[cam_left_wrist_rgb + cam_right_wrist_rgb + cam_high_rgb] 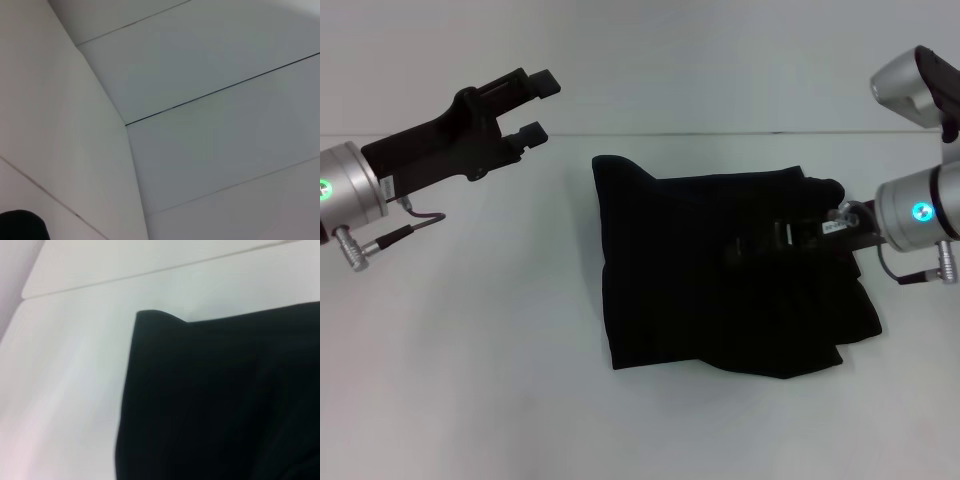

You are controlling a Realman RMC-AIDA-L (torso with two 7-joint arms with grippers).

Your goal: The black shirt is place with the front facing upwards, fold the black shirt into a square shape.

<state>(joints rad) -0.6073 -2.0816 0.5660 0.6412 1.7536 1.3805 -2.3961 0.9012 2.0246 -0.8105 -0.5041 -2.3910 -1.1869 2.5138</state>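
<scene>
The black shirt (700,280) lies folded into a rough, lumpy square on the white table (470,380), right of centre. No lettering shows on it. My right gripper (765,240) reaches in from the right and sits low over the shirt's right half, dark against the dark cloth. The right wrist view shows the shirt (225,400) with one folded corner toward the table's far edge. My left gripper (540,106) hangs raised at the upper left, well away from the shirt, open with nothing between its fingers.
The table's far edge (720,134) meets another white tabletop behind the shirt. Bare white tabletop spreads to the left of and in front of the shirt. The left wrist view shows pale panels (200,150) and seams, and a dark rounded shape at the bottom left corner.
</scene>
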